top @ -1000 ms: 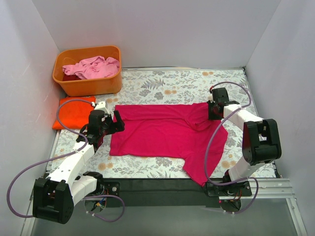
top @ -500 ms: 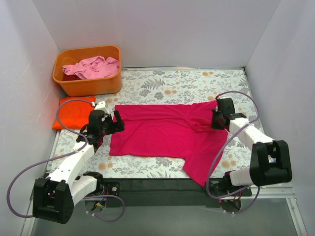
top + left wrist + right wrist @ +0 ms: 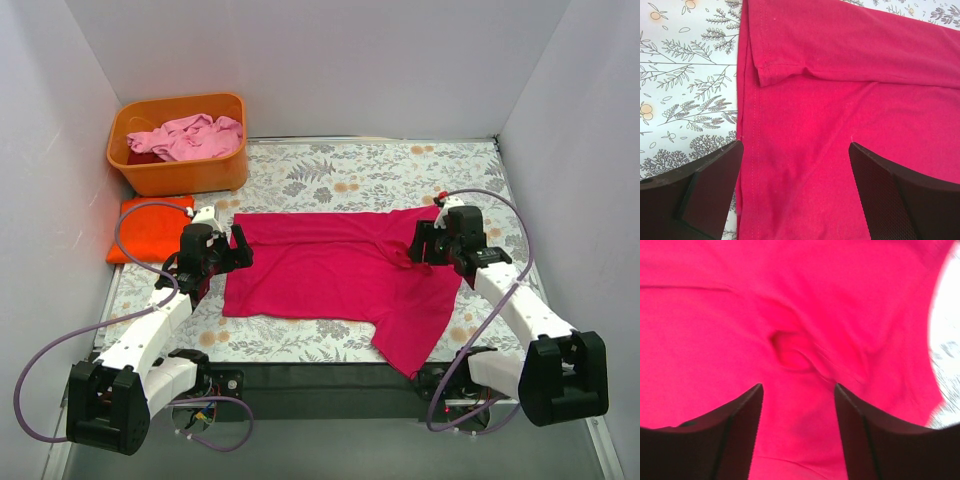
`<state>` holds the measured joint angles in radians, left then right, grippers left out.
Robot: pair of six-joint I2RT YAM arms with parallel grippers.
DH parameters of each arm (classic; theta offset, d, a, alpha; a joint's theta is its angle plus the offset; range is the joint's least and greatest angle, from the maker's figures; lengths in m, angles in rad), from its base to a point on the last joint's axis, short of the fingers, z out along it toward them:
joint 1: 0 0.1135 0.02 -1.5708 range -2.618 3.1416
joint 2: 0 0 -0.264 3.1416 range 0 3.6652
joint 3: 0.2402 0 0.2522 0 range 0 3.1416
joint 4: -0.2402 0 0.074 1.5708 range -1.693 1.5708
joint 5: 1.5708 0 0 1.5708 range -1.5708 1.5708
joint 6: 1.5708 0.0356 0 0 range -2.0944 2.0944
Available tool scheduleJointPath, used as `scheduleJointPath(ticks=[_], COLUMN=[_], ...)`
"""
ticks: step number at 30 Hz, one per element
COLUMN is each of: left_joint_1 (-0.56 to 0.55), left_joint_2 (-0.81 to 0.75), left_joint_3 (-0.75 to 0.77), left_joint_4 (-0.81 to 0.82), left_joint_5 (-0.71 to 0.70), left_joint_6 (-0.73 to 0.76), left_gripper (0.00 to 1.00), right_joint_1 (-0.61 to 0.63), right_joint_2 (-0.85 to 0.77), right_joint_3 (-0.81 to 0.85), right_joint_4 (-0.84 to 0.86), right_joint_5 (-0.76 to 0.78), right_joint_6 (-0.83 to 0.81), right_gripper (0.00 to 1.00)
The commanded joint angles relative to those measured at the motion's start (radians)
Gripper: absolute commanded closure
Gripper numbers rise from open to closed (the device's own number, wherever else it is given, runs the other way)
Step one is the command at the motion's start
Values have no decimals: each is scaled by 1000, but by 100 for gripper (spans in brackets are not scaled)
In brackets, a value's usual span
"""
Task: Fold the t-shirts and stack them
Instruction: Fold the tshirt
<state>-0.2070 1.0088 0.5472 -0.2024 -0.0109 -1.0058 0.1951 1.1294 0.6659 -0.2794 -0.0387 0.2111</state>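
Observation:
A magenta-red t-shirt [image 3: 335,272] lies spread flat on the floral table cover, with one part hanging toward the near edge at the right. My left gripper [image 3: 241,250] is open just above its left edge. In the left wrist view the gripper [image 3: 796,145] straddles the hemmed side of the shirt [image 3: 840,100]. My right gripper [image 3: 418,247] is open over the bunched right end. In the right wrist view the gripper [image 3: 798,387] hangs above a pucker in the cloth [image 3: 792,350]. A folded orange t-shirt [image 3: 150,228] lies at the left.
An orange plastic tub [image 3: 225,165] stands at the back left. It holds a crumpled pale pink t-shirt [image 3: 190,135] with a dark red one [image 3: 143,157] under it. White walls close in on the left, back and right. A black rail runs along the near edge.
My right arm has swung up and toward me, bringing its gripper leftward over the shirt's bunched right end. The left arm and the shirt have not moved.

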Motion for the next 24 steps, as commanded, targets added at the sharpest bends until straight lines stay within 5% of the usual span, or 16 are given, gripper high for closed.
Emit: scheduleJointPath(ticks=[1, 11, 24], left_joint_1=[-5, -5, -5], left_joint_2=[-1, -6, -4], left_joint_3=[2, -1, -1], left_joint_4=[8, 8, 8], left_joint_5=[-6, -9, -9], left_joint_6=[13, 12, 15], left_gripper=[20, 20, 20], right_joint_1=[23, 35, 40], right_joint_2=[36, 274, 395], right_joint_3=[70, 72, 47], right_joint_4=[138, 316, 399], right_joint_5=[-180, -257, -263], right_joint_6=[42, 195, 249], right_gripper=[43, 47, 51])
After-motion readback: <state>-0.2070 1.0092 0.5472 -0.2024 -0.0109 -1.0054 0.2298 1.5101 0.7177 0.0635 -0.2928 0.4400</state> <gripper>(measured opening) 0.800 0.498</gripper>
